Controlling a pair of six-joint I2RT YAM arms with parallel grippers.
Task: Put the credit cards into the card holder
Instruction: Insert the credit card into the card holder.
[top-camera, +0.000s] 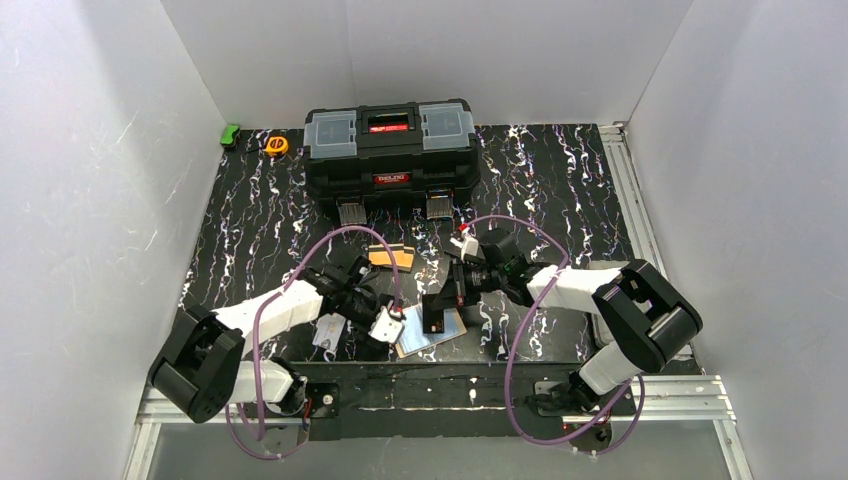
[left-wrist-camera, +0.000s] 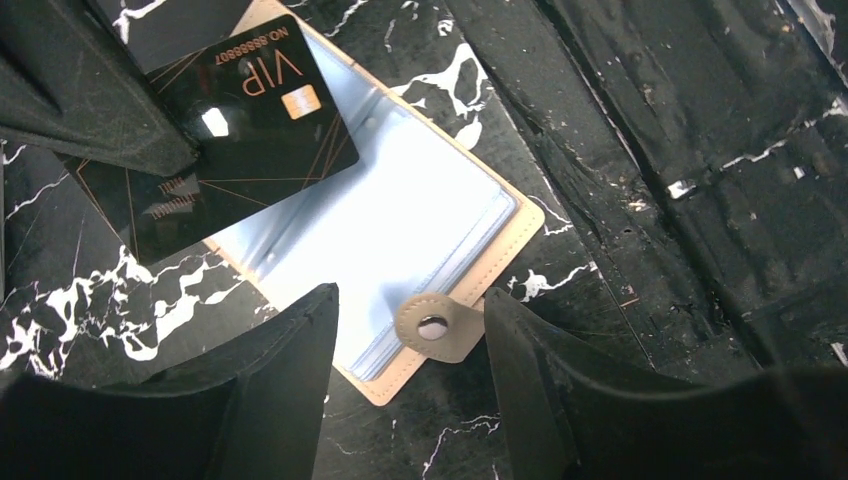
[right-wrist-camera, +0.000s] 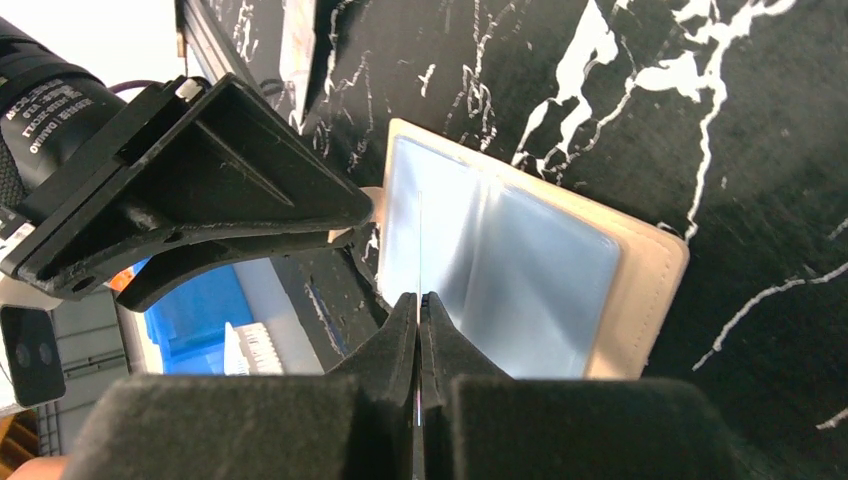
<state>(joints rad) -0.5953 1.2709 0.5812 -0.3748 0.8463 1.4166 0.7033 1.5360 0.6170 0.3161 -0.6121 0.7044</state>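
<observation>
The card holder lies open on the black marbled table, clear pockets up, beige snap tab toward me. My left gripper is open, its fingers straddling the tab and the holder's near edge. My right gripper is shut on a black credit card with gold lines and "VIP" print. It holds the card over the holder's far left corner; in the right wrist view the card shows only edge-on. Another orange credit card lies flat behind the grippers. From above, both grippers meet over the holder.
A big black toolbox stands at the back centre, with an orange tape measure and a small green thing to its left. A pale tag-like piece lies under the left arm. White walls close in on three sides.
</observation>
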